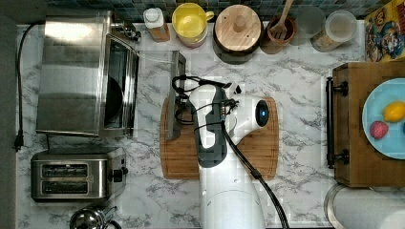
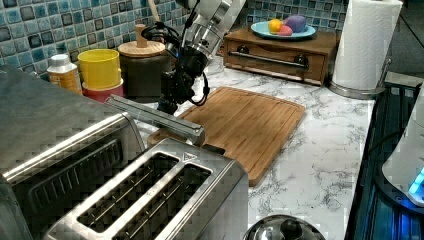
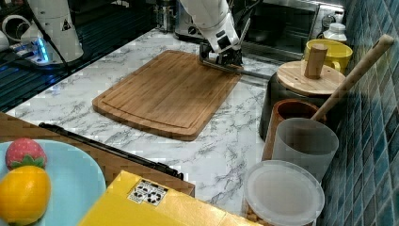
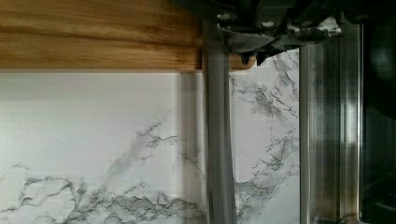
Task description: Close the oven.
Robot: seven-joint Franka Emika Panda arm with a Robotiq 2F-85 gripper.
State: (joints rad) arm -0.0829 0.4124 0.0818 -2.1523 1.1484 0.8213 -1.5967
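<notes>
While its glass door hangs open, big boxy stainless-steel oven (image 1: 71, 76) sits at desk (image 1: 296, 81) edge; black claw (image 2: 167, 102) at bar handle (image 1: 175, 95), grip state unclear.

oven (image 1: 71, 74): boxy stainless-steel body, dark interior | state: open, glass door (image 1: 155, 90) folded down about level, metal frame, bar handle (image 1: 175, 95) at its outer edge | place: marble counter, far corner at the top view's left, against the tiled wall; door's handle end over the wooden board's edge
</notes>
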